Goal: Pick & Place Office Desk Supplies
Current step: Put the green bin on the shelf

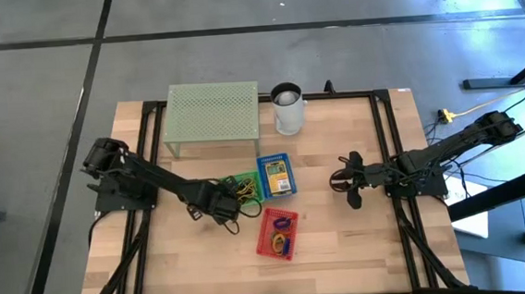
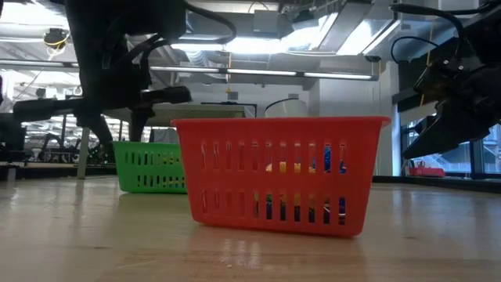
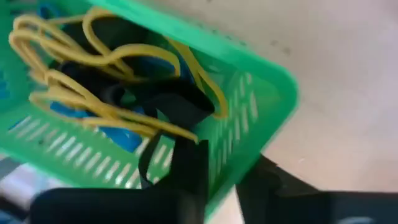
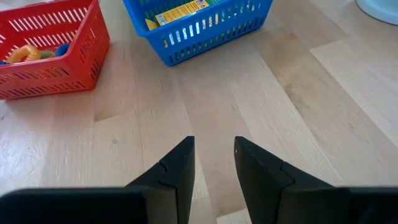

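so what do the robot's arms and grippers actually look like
Both arms are dark, nearly black, jointed links with black cables trailing from their bases. Each ends in two flat, matte black, wedge-shaped fingers: left gripper, right gripper. Few markings show. A yellow cable lies beyond the right arm.
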Controlling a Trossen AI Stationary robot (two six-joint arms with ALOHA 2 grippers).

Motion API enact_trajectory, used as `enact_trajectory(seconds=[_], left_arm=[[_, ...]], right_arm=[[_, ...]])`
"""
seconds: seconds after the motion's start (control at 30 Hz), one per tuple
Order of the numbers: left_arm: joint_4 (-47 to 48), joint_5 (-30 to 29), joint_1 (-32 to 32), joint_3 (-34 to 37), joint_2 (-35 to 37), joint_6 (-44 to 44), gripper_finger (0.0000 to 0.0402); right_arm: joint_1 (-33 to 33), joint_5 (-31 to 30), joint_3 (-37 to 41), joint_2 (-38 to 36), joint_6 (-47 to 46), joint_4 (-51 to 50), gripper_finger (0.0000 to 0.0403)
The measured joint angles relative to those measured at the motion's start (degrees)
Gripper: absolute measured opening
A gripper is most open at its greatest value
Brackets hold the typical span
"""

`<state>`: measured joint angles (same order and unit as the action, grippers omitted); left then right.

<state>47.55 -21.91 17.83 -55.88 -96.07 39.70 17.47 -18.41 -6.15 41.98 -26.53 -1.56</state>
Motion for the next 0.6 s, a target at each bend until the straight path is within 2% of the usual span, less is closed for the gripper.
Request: enact_trajectory(seconds=[0.07,0.13,0.37,0.6], left_arm=[[0.09,2.13,-0.01,0.00,0.03,-1.48,0.0028],[0.05,3.96,0.01,0.00,0.25,-4.24,0.0009],[0.20,4.52,2.80,-0.74,0.46,-8.44,0.0003],[2.11,3.78,5.14,-7.36,0.46,-11.84,0.0003]], right_arm=[[0.00,0.00,0.00,0.00,0.01,0.00,0.0113],[0.00,0.00,0.00,0.00,0.01,0.00,0.0113],[0.00,-0.02,0.00,0.00,0.01,0.00,0.0113],[0.00,-0.02,0.00,0.00,0.01,0.02,0.0113]])
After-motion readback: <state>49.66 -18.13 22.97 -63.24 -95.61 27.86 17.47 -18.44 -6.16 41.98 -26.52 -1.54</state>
